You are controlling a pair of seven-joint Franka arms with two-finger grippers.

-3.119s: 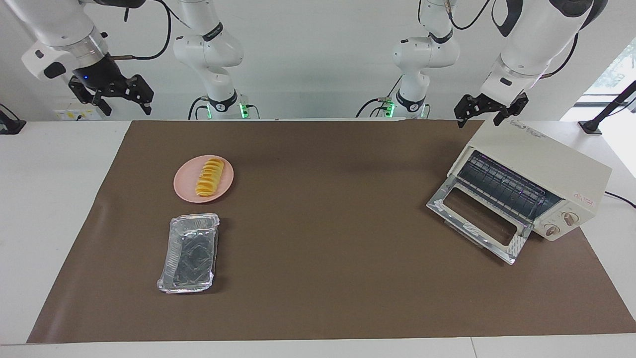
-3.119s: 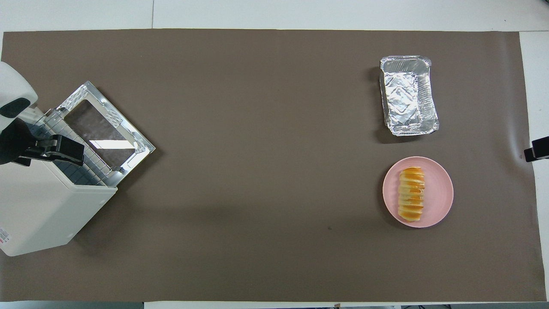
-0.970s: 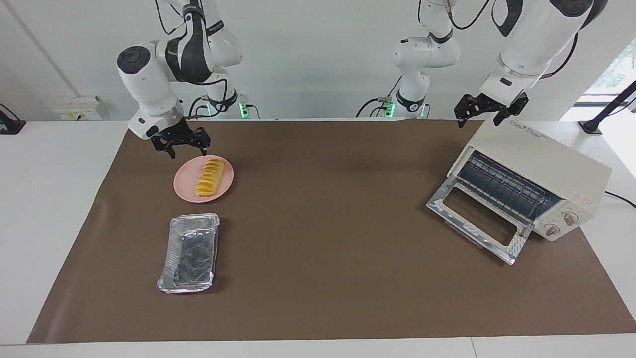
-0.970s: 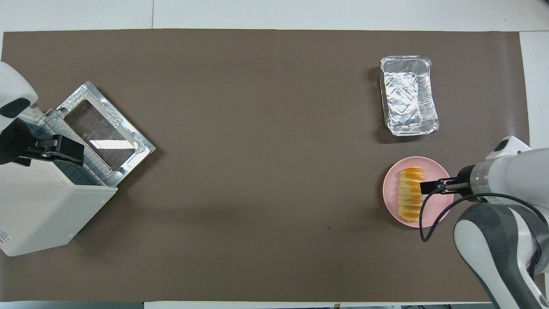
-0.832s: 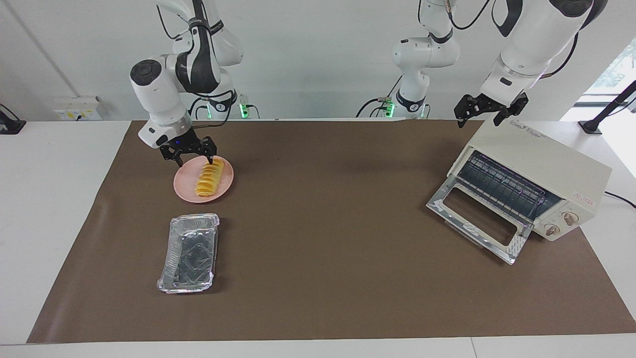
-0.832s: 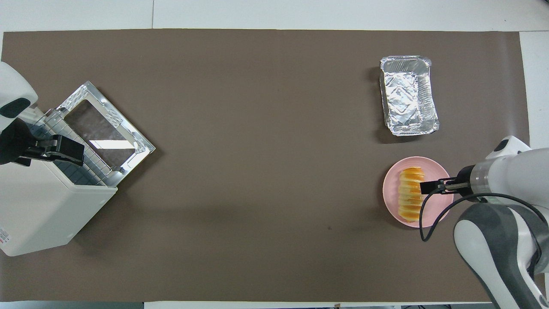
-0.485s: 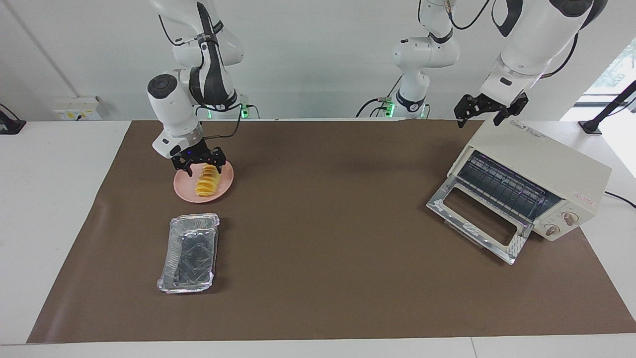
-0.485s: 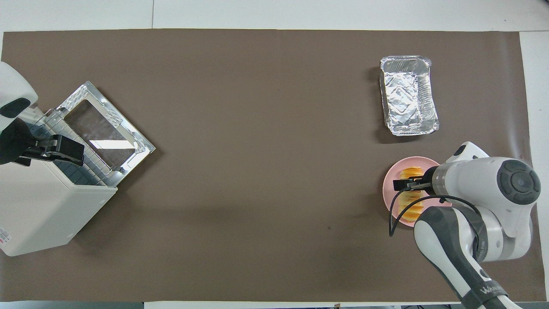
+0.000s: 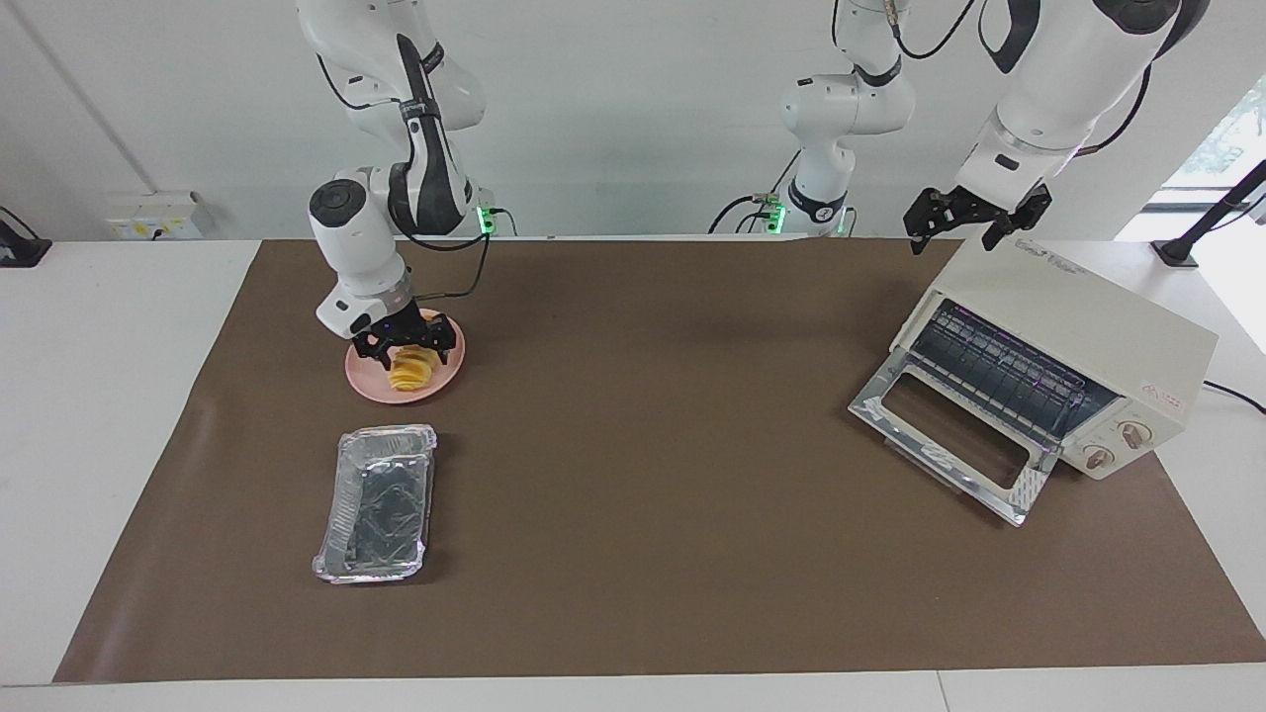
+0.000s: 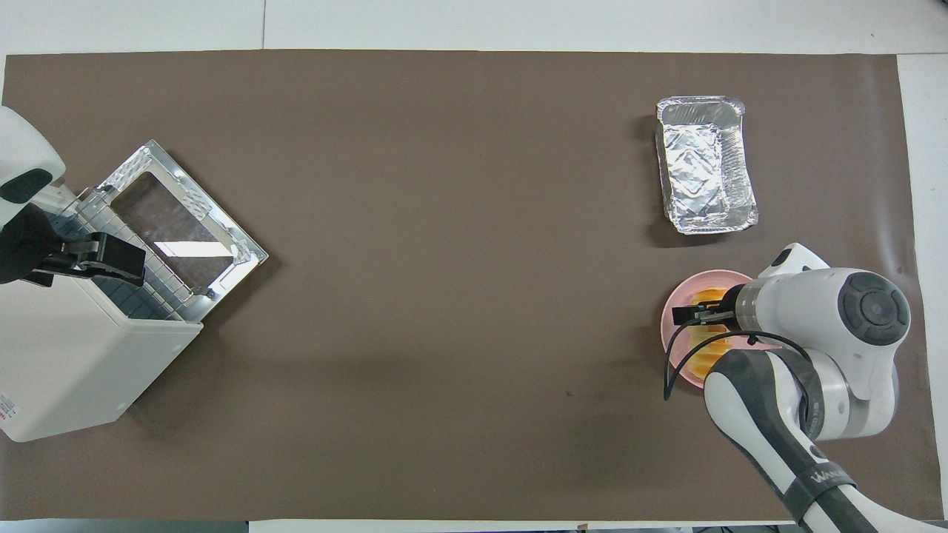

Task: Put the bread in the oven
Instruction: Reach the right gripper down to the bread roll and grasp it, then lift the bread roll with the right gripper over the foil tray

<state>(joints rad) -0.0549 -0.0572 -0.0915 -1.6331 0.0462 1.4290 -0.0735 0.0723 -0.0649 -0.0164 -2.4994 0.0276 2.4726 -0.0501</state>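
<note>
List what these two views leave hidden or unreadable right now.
- Whether the right gripper touches the bread on the pink plate: too small in the facing view; overhead, the arm covers most of both.
- Oven interior below the wire rack: shadowed in the facing view, covered by the oven's top overhead.

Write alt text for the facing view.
The right gripper, open, straddles the bread on a pink plate. A foil tray lies farther from the robots. The left gripper waits over the open oven.
</note>
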